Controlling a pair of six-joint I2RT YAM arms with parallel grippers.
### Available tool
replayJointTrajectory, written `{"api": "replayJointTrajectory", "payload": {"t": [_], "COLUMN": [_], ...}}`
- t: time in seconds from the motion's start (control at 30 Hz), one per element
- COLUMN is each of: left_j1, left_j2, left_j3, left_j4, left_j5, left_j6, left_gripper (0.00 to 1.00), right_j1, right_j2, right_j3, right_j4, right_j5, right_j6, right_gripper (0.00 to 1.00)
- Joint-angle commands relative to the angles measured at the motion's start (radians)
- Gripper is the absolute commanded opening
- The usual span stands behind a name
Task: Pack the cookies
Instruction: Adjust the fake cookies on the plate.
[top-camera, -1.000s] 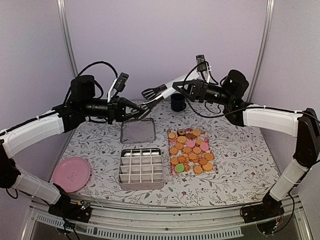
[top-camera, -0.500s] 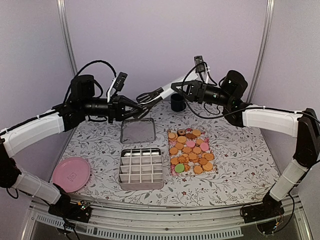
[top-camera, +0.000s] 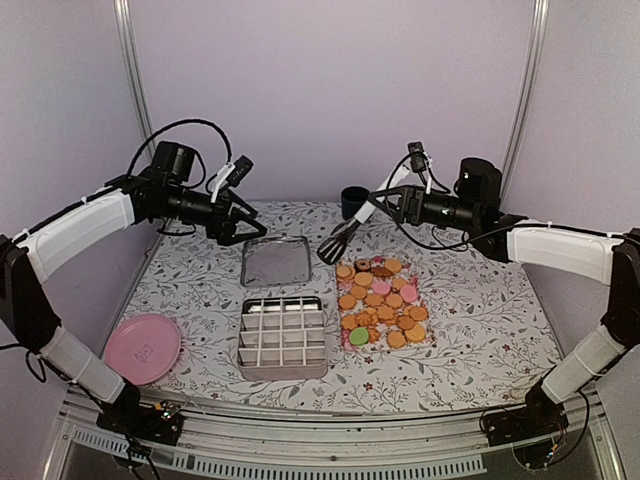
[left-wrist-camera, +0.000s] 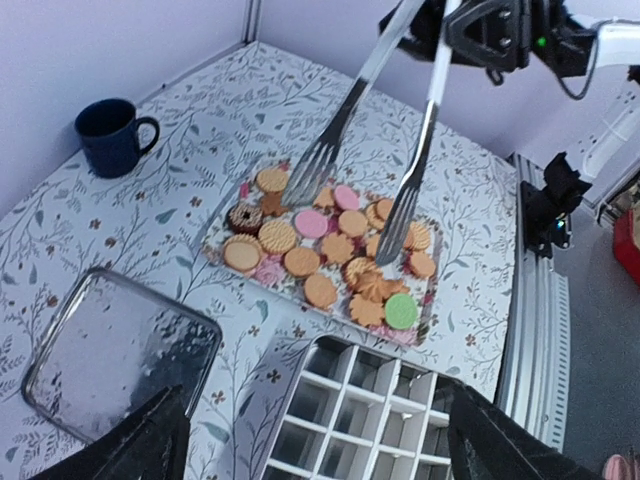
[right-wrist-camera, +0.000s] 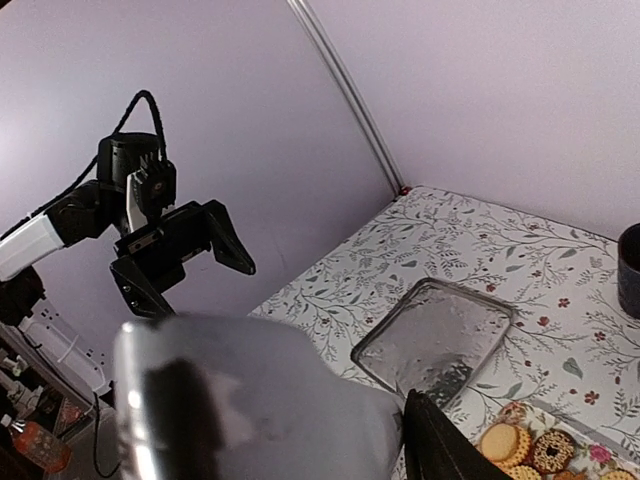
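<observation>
Right gripper (top-camera: 398, 205) clamped on tongs (top-camera: 336, 247) above cookies (top-camera: 380, 300); left gripper (top-camera: 248, 230) wide open, empty; next, judged: lower, pinch 1 cookie, carry to divided box (top-camera: 283, 365).

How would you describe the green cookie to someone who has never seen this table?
On the floral table, right of the white grid box, lies a rectangle of cookies. The green cookie sits at its near left corner. It is the only green one; the others are orange, pink or brown.

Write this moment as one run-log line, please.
left gripper: open, empty | right gripper: holds tongs | cookies: none in divided box
</observation>
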Motion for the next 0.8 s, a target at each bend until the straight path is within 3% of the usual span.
{"api": "replayJointTrajectory", "payload": {"t": [0.0, 0.3, 0.53, 0.77], "left_j1": [0.097, 0.188, 0.201, 0.201], "left_j2": [0.087, 0.163, 0.064, 0.042], "left_j3": [0.084, 0.062, -0.104, -0.157], "left_j4": [-0.295, -0.390, -0.260, -0.246], "left_j5": [-0.092, -0.187, -0.303, -0.288], "left_j6": [0.158, 0.242, 0.222, 0.201], "left_gripper": [0.90, 0.87, 0.92, 0.93], "right_j1": [-0.005, -0.005, 0.007, 0.091], "right_j2": [-0.103, -0.132, -0.189, -0.215], "right_j3": [-0.024, -0.027, -0.087, -0.140], "right_j4": [-0.177, -0.360, -0.438, -0.500], "right_j5": [0.187, 0.387, 0.408, 0.450], "right_j6": [-0.196, -0.356, -0.371, -0.364], "right_gripper": [0.51, 0.45, 0.45, 0.46]}}
